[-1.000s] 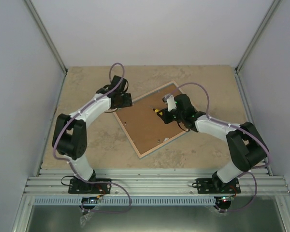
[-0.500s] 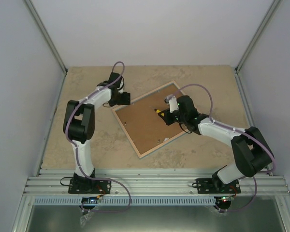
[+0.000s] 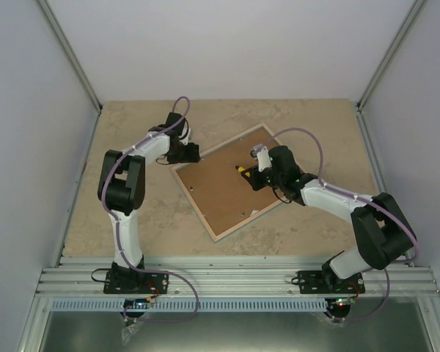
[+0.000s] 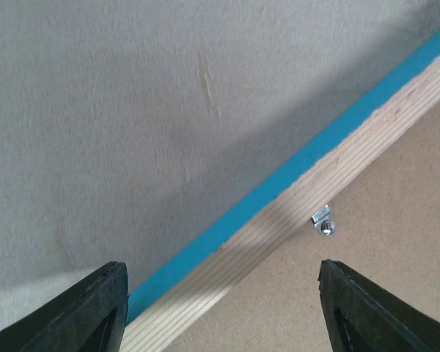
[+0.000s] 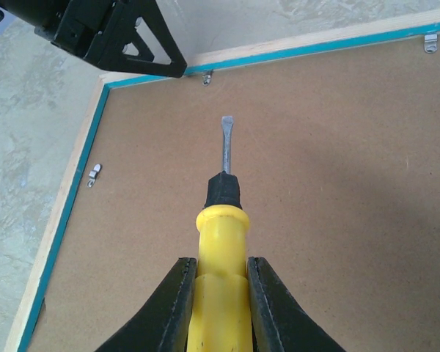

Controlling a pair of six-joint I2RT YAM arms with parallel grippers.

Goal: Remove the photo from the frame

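The frame (image 3: pixel 192 203) lies face down on the beige table (image 3: pixel 154 208), turned at an angle. Its light wood back faces up, and a thin turquoise edge shows along the outside. A brown backing board (image 3: pixel 220 187) fills its opening and is still in place. It covers whatever lies beneath, so the photo cannot be seen in any view. Small metal retaining clips sit along the inner rim. The left wrist view shows one (image 4: pixel 323 220), and the right wrist view shows others along the left side (image 5: pixel 94 174) and the far side (image 5: pixel 207 76).

The right gripper (image 5: pixel 220 268) hangs over the middle of the backing board with its fingers pressed against the yellow handle of a flat-blade screwdriver (image 5: pixel 218 249). The steel blade points toward the frame's far rim. Whether its tip touches the board cannot be told.

The left gripper (image 4: pixel 221 268) is at the frame's far-left edge with its fingers spread wide and nothing between them. One finger is over the bare table and the other over the backing board, so the wooden rim runs across the gap. Whether it touches the frame cannot be told.
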